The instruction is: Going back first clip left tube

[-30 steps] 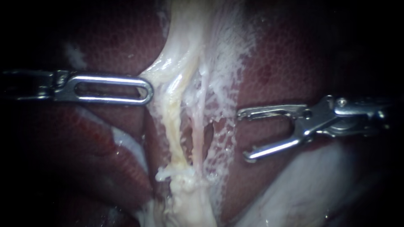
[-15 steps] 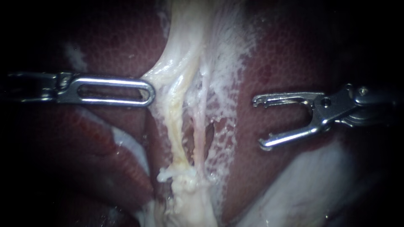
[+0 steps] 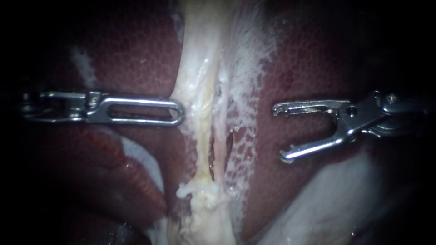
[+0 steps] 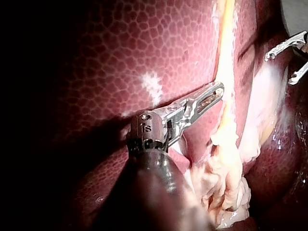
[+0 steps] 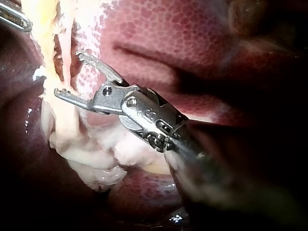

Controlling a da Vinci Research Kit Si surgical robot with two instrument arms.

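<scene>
Across the endoscope view the liver (image 3: pixel 318 59) fills the background, dark red and mottled. Down its middle runs a pale strand (image 3: pixel 200 54) of tissue that carries the tubes. The left tube (image 3: pixel 201 145), yellowish, lies within that strand. Its long axis runs up and down the view, nearly straight, and a dark slit parts it from its neighbour on the right. My left instrument (image 3: pixel 179 113) comes in level, its jaws closed on the strand's edge, it seems, though the contact is too small to be sure. I judge it steadies the strand so the tube stands exposed. My right instrument (image 3: pixel 279 133) stands well apart over the liver. Its jaws are wide open and empty, their mouth facing the tube crosswise.
</scene>
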